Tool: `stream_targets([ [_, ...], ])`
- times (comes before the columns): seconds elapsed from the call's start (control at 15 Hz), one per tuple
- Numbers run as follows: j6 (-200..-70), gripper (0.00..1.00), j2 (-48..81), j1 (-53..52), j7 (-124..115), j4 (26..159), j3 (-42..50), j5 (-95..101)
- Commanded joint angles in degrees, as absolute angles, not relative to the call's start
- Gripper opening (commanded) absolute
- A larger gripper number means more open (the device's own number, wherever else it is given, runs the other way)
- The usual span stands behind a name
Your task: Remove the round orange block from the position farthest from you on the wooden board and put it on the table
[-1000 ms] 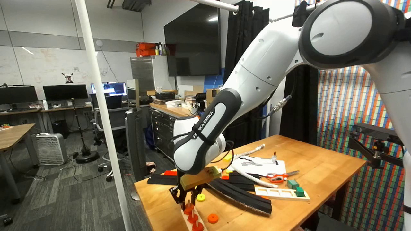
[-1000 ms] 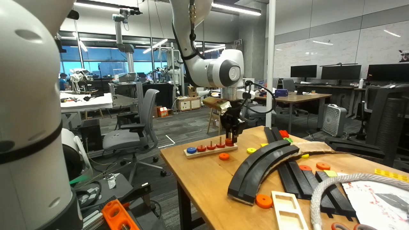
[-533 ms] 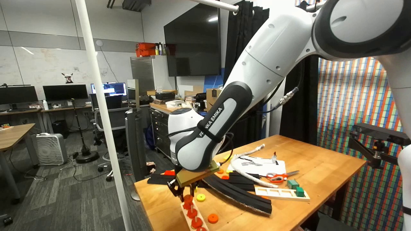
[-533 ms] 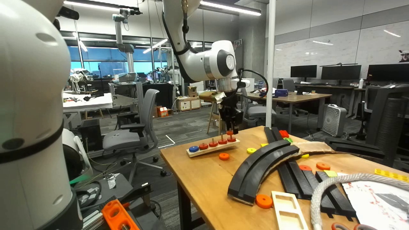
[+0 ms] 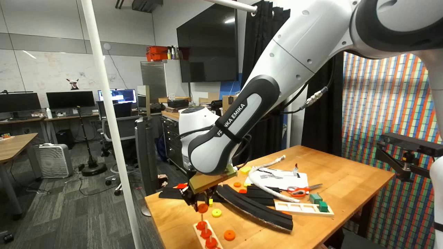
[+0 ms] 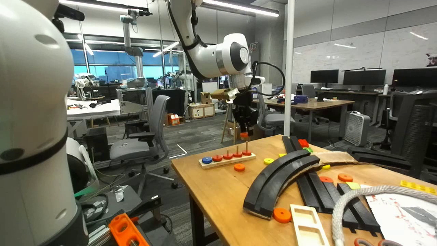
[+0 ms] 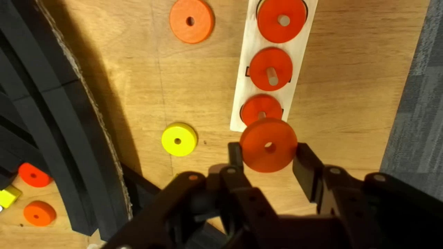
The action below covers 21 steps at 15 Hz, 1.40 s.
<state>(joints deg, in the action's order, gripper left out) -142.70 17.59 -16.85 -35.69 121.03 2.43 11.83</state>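
Note:
My gripper (image 7: 268,152) is shut on a round orange block (image 7: 266,162), with a finger on each side of its rim. In an exterior view the block (image 6: 244,135) hangs in the air above the end peg of the wooden board (image 6: 225,163), clear of the peg's top. The block (image 5: 202,208) also shows under the gripper in an exterior view (image 5: 202,204). The board (image 7: 238,116) carries several red-orange round pieces on pegs and a blue piece (image 6: 207,160) at its other end. The board lies on the light-brown table (image 6: 211,194).
A loose orange disc (image 7: 191,21) and a yellow disc (image 7: 179,139) lie on the table beside the board. Black curved track pieces (image 6: 276,181) lie beyond them. A rope (image 5: 264,186), scissors (image 5: 299,191) and a light tray (image 5: 297,208) lie farther across. The table edge is close to the board.
The gripper has risen with the orange block, which has come up off the end peg. The board shifted slightly during the lift. The loose discs have stayed in place.

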Motion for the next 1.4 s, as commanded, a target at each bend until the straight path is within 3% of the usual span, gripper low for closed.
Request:
stream_targets([
  [0.0,-140.22,0.24,17.35,-14.03,-29.98,119.03,-0.09,9.34],
  [0.67,-137.92,0.24,29.82,-5.91,-6.76,103.02,-3.56,-0.6],
  [1.33,-130.12,0.24,41.91,-1.15,1.75,89.26,-4.88,-4.98],
])
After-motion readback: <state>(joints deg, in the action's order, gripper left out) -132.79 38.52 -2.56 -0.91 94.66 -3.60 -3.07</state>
